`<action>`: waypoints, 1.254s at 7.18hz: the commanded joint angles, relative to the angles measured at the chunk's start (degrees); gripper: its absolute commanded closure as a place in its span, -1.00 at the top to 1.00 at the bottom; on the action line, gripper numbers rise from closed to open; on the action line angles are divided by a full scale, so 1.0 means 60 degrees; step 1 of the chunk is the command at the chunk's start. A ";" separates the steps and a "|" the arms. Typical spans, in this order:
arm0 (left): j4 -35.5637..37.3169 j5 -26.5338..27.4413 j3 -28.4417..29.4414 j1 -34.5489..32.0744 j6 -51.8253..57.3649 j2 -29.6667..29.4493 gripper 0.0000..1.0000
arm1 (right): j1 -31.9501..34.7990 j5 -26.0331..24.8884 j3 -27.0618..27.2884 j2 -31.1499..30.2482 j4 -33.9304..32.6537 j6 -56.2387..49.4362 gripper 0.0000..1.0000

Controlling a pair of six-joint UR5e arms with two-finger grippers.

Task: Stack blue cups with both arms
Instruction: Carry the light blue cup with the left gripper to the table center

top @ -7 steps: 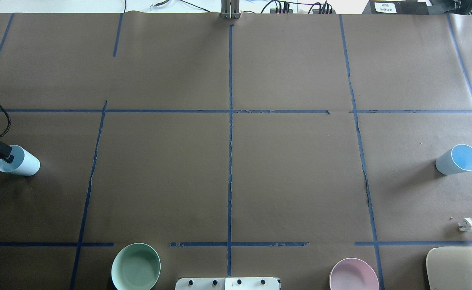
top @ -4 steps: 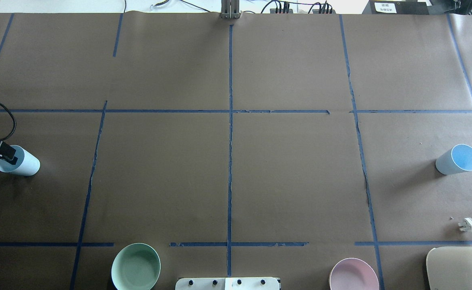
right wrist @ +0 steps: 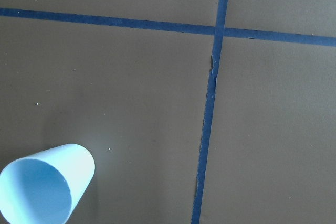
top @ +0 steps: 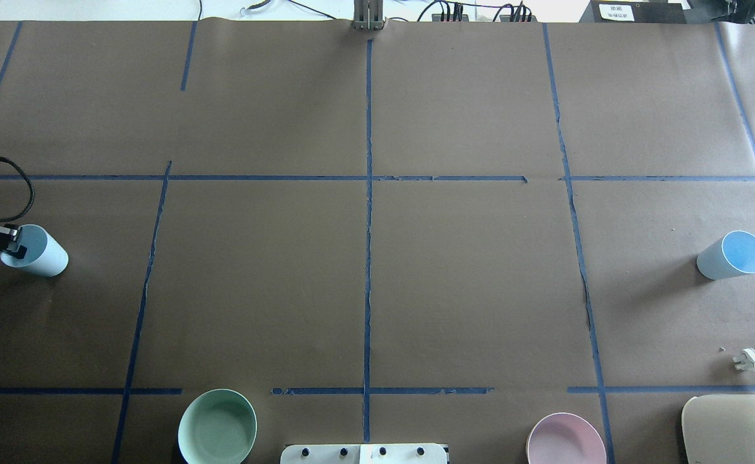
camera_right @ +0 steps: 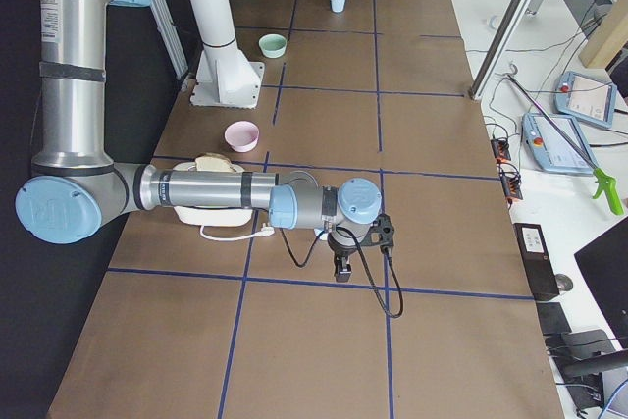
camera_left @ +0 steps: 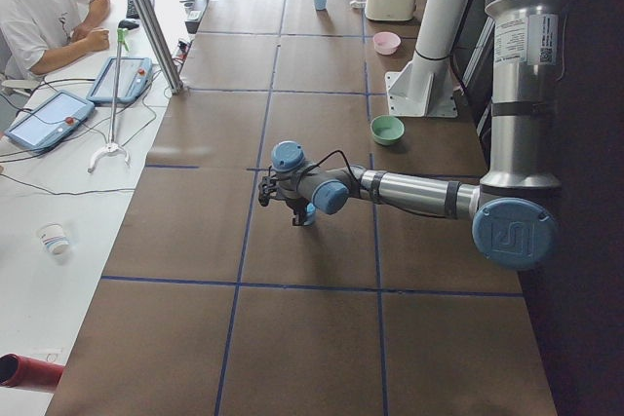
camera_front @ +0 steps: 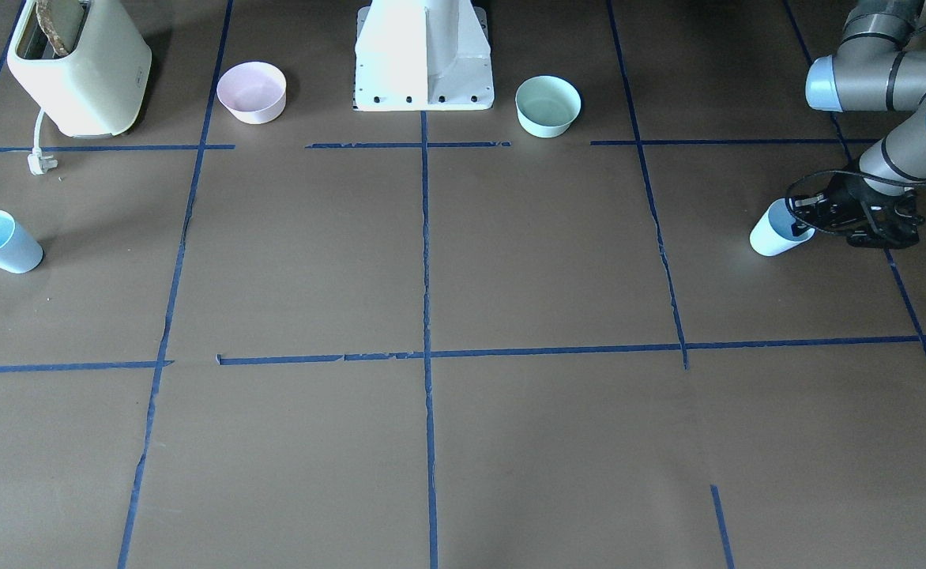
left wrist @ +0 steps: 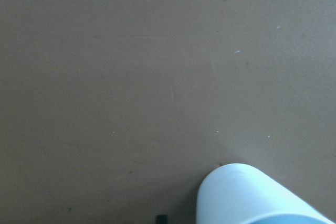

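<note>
One pale blue cup (top: 41, 255) is at the far left of the overhead view, tilted, with my left gripper (top: 15, 248) shut on its rim, one finger inside. The front view shows the same cup (camera_front: 771, 231) and left gripper (camera_front: 801, 225). The cup's wall fills the lower right of the left wrist view (left wrist: 247, 198). The second blue cup (top: 732, 255) stands alone at the far right and shows in the right wrist view (right wrist: 47, 190). My right gripper (camera_right: 340, 262) shows only in the exterior right view, over that cup; I cannot tell whether it is open.
A mint-green bowl (top: 217, 426) and a pink bowl (top: 565, 441) sit near the robot's white base (camera_front: 423, 55). A cream toaster (top: 735, 428) with a loose white plug (top: 748, 361) is at the near right. An operator (camera_left: 44, 7) sits beyond the table.
The left gripper and the cup in it have shifted slightly up and to the right in the overhead view. The right cup has not moved.
</note>
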 commanded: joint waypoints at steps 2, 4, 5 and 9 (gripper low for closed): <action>-0.0160 0.0296 -0.0533 0.2124 -0.5927 -0.3426 -1.00 | 0.0000 0.0065 -0.0006 0.0002 0.0000 0.0014 1.00; 0.2418 0.3054 -0.0328 0.3917 -0.7168 -0.6432 -1.00 | 0.0000 0.0270 0.0009 -0.0012 0.0000 0.0014 1.00; 0.3145 0.3520 0.0079 0.4388 -0.7168 -0.7317 -1.00 | -0.0015 0.0270 0.0023 -0.0012 0.0014 0.0014 1.00; 0.3094 0.4491 0.1445 0.5038 -0.7139 -0.7971 -1.00 | -0.0278 0.0285 0.0023 0.0002 0.0321 0.0014 1.00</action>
